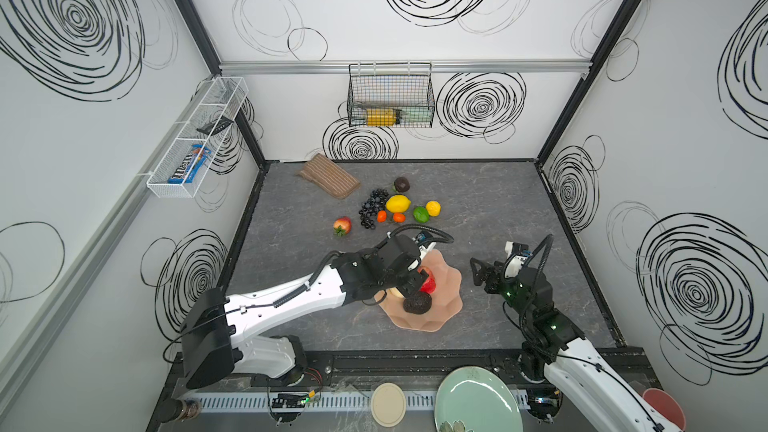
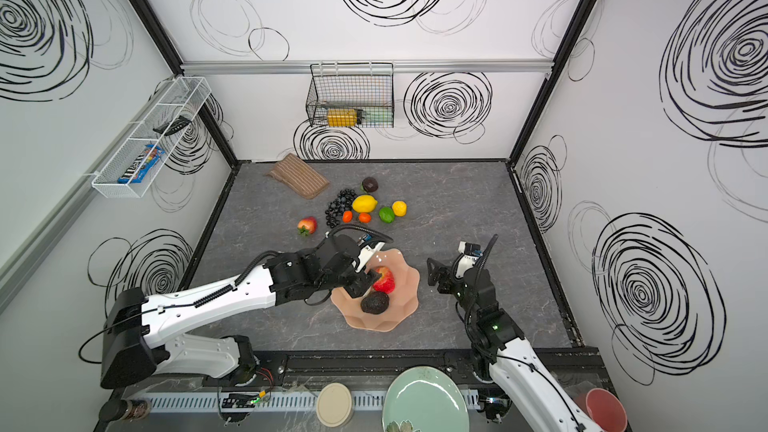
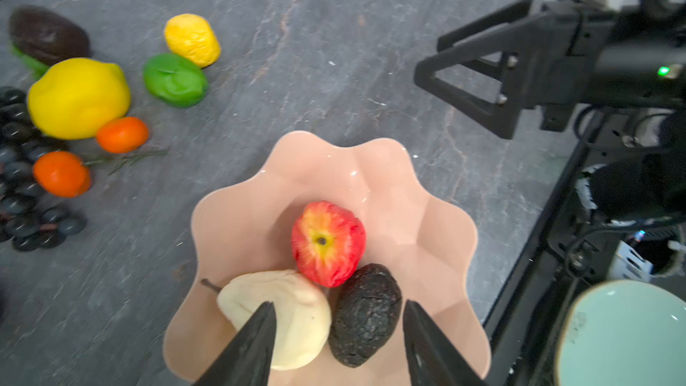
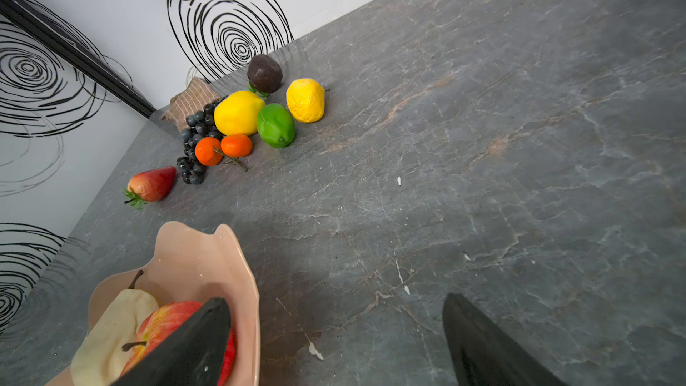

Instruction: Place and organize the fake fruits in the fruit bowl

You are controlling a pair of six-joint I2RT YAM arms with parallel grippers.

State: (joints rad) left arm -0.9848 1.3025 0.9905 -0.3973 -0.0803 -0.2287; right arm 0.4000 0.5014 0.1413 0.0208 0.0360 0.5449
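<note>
Three plastic fruits, red apple, beige pear and knobbly dark avocado, huddle in the peach-pink scalloped bowl, likely leaving room for the loose fruits beyond it, the left gripper hanging above them with fingers spread and empty, the right gripper likewise alongside.

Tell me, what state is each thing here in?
fruit bowl: upright, holds three fruits
red apple: in bowl
beige pear: in bowl, on its side
dark avocado: in bowl
left gripper: open, empty, over bowl
right gripper: open, empty, beside bowl
grape bunch: on table
lemon: on table
lime: on table
strawberry: on table
tangerines: on table
dark fruit with green cap: on table
small yellow fruit: on table
</note>
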